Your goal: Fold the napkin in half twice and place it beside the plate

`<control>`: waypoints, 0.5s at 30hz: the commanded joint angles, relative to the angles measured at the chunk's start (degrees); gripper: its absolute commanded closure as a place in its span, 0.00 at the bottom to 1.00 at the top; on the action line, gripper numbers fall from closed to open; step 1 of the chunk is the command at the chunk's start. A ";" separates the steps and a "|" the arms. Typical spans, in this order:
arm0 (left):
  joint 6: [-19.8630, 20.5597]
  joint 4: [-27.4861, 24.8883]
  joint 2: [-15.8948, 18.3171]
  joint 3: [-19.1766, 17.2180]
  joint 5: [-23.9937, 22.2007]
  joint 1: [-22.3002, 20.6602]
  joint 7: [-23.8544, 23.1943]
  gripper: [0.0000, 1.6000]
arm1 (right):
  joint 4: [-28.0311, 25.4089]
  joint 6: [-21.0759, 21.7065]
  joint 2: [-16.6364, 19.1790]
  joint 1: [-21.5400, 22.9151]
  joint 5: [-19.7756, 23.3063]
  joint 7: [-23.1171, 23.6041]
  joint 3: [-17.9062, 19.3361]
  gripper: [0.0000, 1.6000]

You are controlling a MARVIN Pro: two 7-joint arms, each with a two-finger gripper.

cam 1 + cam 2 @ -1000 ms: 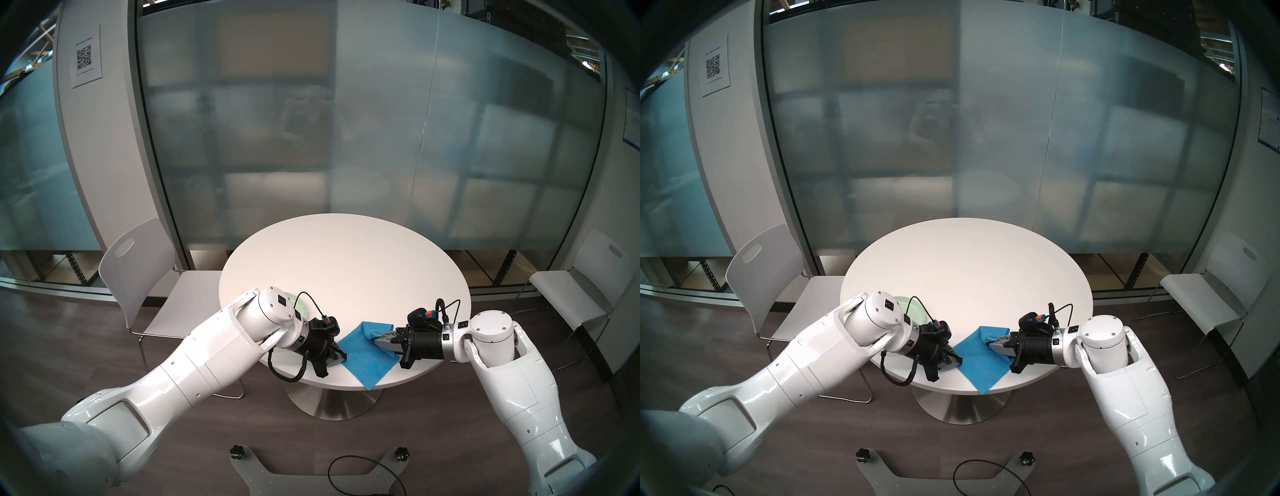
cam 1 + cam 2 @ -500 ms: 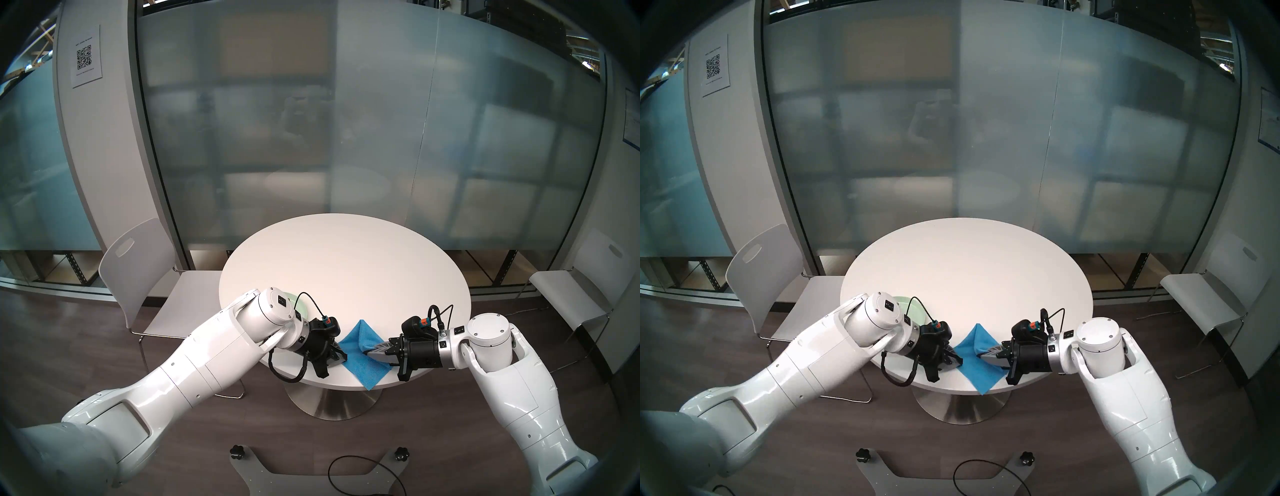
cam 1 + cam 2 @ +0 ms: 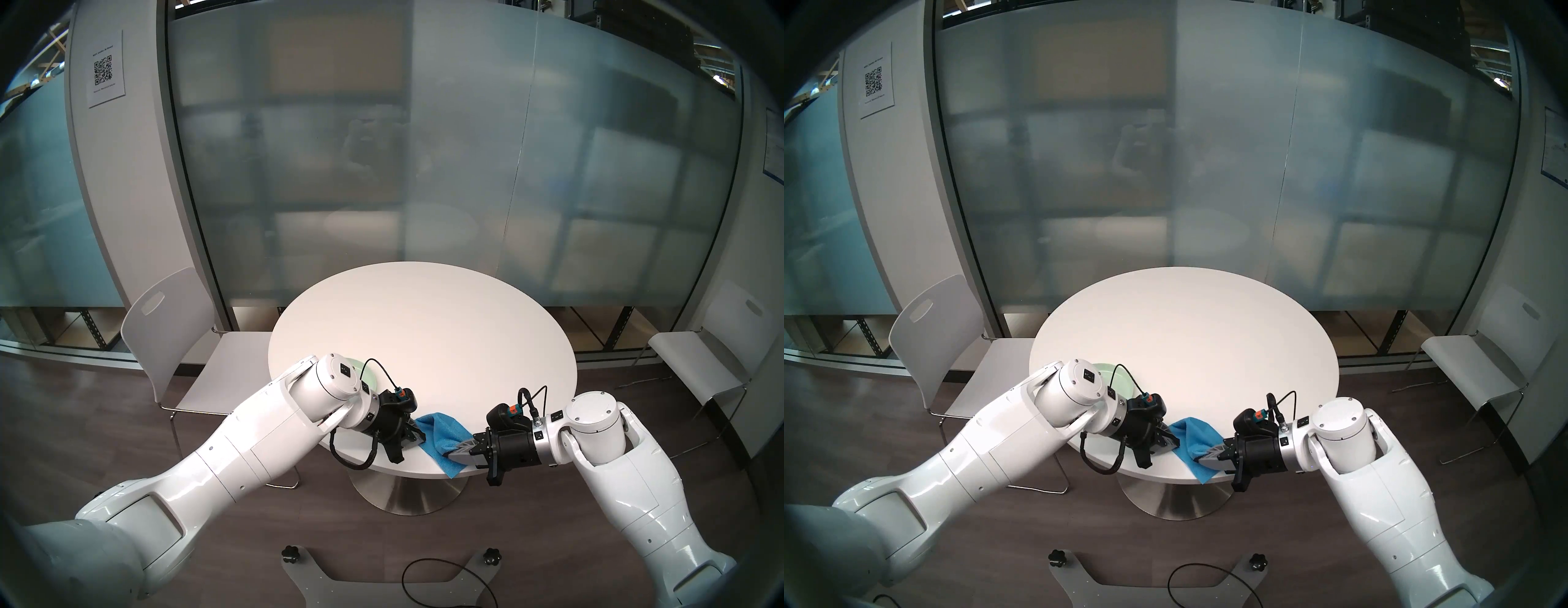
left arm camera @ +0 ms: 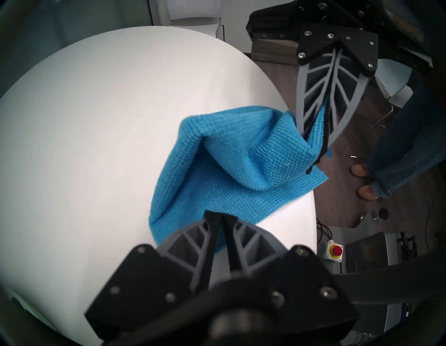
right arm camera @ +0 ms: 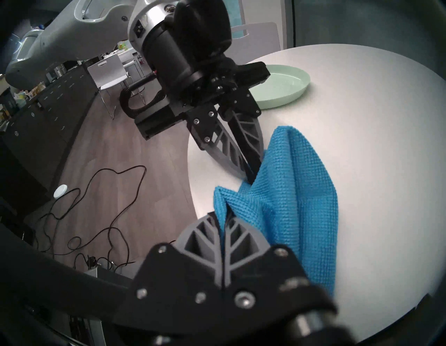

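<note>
The bright blue napkin (image 3: pixel 441 435) (image 3: pixel 1197 437) lies bunched near the front edge of the white round table (image 3: pixel 424 322), one corner hanging over the rim. My left gripper (image 3: pixel 420 441) (image 4: pixel 220 215) is shut on its left corner, low on the tabletop. My right gripper (image 3: pixel 452 454) (image 5: pixel 223 215) is shut on another corner and holds it over the rest of the napkin (image 5: pixel 296 198), by the front rim, so the cloth (image 4: pixel 229 164) doubles over in a loose fold. The mint-green plate (image 3: pixel 368 373) (image 5: pixel 282 89) sits behind my left wrist, partly hidden by it.
A white chair (image 3: pixel 169 339) stands left of the table and another (image 3: pixel 700 361) to the right. Someone's legs and shoes (image 4: pixel 376 178) stand near the table's edge. Black cables (image 5: pixel 96 205) trail on the floor below.
My right gripper has pulled its corner of the napkin from the far right toward the front edge and lower, folding the cloth over itself. The left gripper has not moved.
</note>
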 commanded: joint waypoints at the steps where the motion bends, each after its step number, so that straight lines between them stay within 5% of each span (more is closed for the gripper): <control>1: 0.28 -0.93 0.05 -0.32 -0.30 -0.37 -0.35 0.65 | -0.41 -0.64 -0.23 0.63 -0.47 -1.11 0.53 1.00; 15: 0.36 -0.93 0.07 -0.27 -0.31 -0.33 -0.64 0.65 | 0.74 -0.40 -0.37 3.37 0.52 -3.60 5.56 1.00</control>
